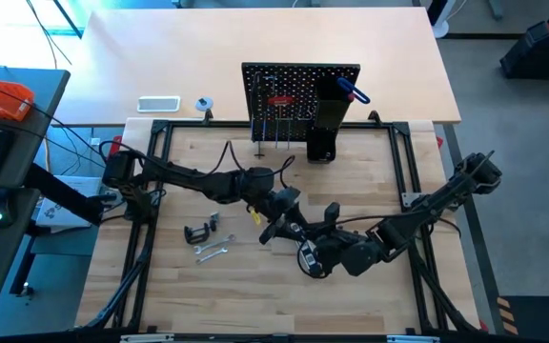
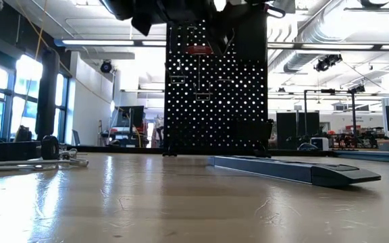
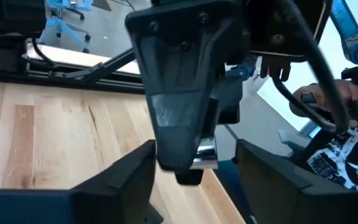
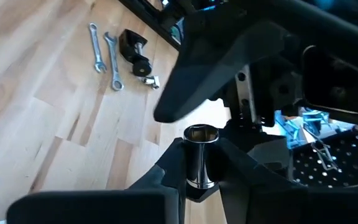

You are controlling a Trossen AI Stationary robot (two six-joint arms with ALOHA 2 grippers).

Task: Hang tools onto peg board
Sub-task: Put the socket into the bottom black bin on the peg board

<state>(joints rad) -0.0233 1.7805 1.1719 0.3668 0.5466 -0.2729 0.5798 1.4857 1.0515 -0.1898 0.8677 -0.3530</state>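
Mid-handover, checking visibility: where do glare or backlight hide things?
Low view: the peg board is a backlit silhouette, and the table shows glare. Right wrist view: the chrome socket in the right tool glints yet shows plainly; the wrenches lie evenly lit.

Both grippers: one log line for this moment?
left gripper: open, at handover | right gripper: shut on socket | wrenches, clamp: on table | peg board: upright

Overhead view straight down, low view level along tabletop, both sharing the peg board (image 1: 300,98).
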